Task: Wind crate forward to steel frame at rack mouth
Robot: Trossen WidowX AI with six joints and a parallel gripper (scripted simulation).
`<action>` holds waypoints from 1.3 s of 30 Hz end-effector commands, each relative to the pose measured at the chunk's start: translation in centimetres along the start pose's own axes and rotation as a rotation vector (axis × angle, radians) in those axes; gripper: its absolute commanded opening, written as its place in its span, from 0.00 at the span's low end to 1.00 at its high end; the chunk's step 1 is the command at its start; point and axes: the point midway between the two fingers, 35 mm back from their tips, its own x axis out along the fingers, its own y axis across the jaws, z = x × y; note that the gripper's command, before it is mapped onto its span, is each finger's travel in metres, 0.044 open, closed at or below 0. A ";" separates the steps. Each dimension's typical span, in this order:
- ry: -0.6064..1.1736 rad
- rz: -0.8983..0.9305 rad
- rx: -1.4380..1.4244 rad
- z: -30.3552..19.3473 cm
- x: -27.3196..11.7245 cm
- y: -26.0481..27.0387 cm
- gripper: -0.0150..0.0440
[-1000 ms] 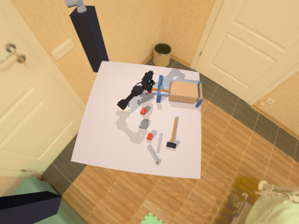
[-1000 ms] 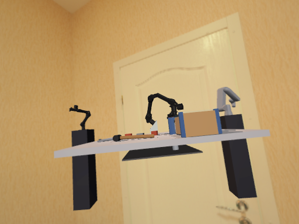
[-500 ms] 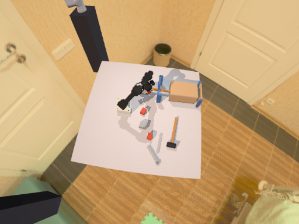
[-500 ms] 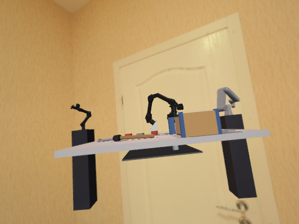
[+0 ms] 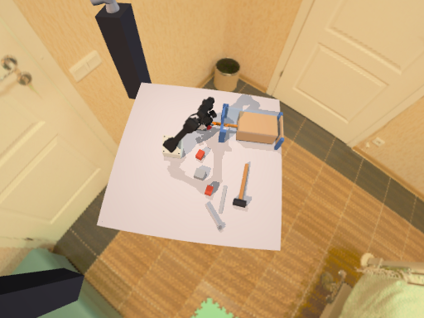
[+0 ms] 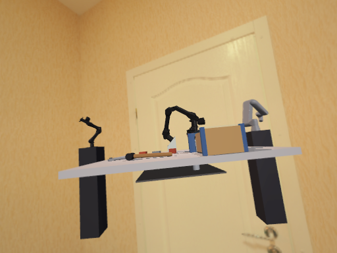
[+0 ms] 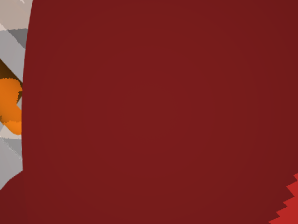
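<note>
Fingers: mine point(image 5: 210, 123) point(image 6: 193, 132) were closed on something, by its look the red handle grip point(image 5: 209, 127) point(image 7: 150, 110); their tips were too small and covered to make out.
Wrist view: dark red surface filled nearly all of it, cutting off my sight of the winch and the key's seat.
Left edge of that view: a piece of orange strap point(image 5: 230, 125) point(image 7: 9, 105) showed, cropped by the red.
Winch: lost under my arm point(image 5: 192, 123) point(image 6: 167, 122) from above; I could not tell how the key sat in its hole.
Exterior view: a blue upright point(image 6: 191, 142) stood near my fingers, and the winch could not be made out.
Crate: it point(image 5: 257, 126) point(image 6: 224, 140) lay across the blue mouth frame point(image 5: 222, 124) from my fingers, inside the cubby, looking flat.
Gap: bench point(image 5: 153, 190) point(image 6: 164, 166) and strap showed between crate front and frame; the two were apart.
Hammer: it point(image 5: 243, 184) point(image 6: 151, 155) lay on the bench, well apart from my fingers.
</note>
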 end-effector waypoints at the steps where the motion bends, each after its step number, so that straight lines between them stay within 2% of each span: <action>1: 0.003 -0.004 0.004 0.0 0.4 0.0 0.25; 24: 0.002 -0.011 0.088 0.0 0.4 -0.4 0.25; 39: 0.003 0.002 -0.054 0.0 0.4 0.2 0.25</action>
